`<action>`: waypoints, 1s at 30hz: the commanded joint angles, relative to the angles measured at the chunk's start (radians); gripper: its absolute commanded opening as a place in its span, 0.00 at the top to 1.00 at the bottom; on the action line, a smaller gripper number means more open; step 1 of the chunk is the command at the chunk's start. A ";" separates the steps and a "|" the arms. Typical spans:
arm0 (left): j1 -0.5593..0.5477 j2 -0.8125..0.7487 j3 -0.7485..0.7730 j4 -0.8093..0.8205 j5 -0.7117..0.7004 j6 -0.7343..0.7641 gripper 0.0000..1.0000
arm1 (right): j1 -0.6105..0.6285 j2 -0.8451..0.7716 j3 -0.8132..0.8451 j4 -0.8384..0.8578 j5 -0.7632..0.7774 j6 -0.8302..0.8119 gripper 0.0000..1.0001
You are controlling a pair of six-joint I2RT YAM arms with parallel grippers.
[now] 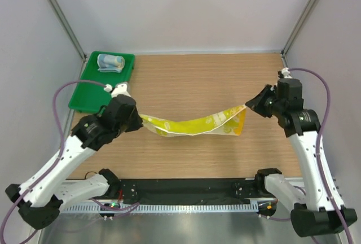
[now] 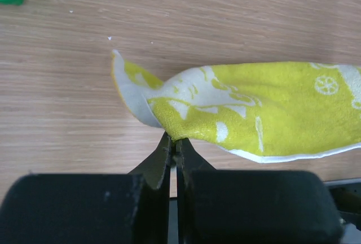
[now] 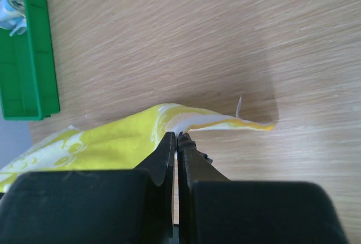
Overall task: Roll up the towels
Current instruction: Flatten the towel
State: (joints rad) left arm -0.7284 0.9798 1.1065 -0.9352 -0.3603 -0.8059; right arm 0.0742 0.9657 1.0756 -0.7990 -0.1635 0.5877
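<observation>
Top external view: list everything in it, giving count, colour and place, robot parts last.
yellow-green printed cloth towel: 1, yellow-green with white marks, slung between the two arms over the middle of the table, sagging in the middle
rolled light blue cloth towel: 1, light blue with whitish patches, in the far end of the tray
green plastic tray: 1, green, far left corner of the table
wooden table: 1, light brown grain, fills the middle of the view
black base rail: 1, black, along the near edge
left arm: 1, white and black, near left; jaws shut on the yellow-green towel's left end
right arm: 1, white and black, near right; jaws shut on its right end
</observation>
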 commanded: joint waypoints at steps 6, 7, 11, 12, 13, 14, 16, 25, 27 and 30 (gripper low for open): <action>-0.003 -0.171 0.168 -0.264 0.060 0.016 1.00 | -0.005 -0.273 0.148 -0.339 0.099 -0.026 0.99; -0.003 -0.193 0.180 -0.290 0.085 0.010 1.00 | -0.004 -0.289 0.162 -0.362 0.111 -0.025 0.99; -0.003 -0.219 0.213 -0.309 0.139 -0.021 1.00 | -0.005 -0.308 0.221 -0.489 0.159 -0.038 0.99; -0.003 -0.222 0.210 -0.301 0.153 -0.021 1.00 | -0.005 -0.306 0.227 -0.497 0.159 -0.040 0.99; -0.003 -0.222 0.202 -0.280 0.167 -0.009 1.00 | -0.005 -0.302 0.225 -0.503 0.197 -0.037 0.99; -0.003 -0.221 0.193 -0.263 0.184 -0.004 1.00 | -0.005 -0.298 0.222 -0.502 0.199 -0.029 0.99; -0.003 -0.214 0.152 -0.222 0.231 0.014 1.00 | -0.005 -0.283 0.207 -0.490 0.205 -0.020 0.99; 0.078 0.035 0.009 -0.002 0.205 0.050 1.00 | -0.005 0.037 -0.034 -0.134 0.177 -0.003 0.99; 0.179 0.143 -0.016 0.091 0.300 0.076 1.00 | -0.007 0.148 -0.057 -0.044 0.197 -0.002 0.99; 0.300 0.325 0.004 0.202 0.418 0.106 0.99 | -0.022 0.319 -0.025 0.048 0.206 -0.008 0.99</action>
State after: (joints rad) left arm -0.5270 1.1851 1.0969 -0.9127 -0.0891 -0.7559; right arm 0.0669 1.2053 1.0172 -0.9352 0.0212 0.5781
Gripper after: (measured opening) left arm 0.011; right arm 0.048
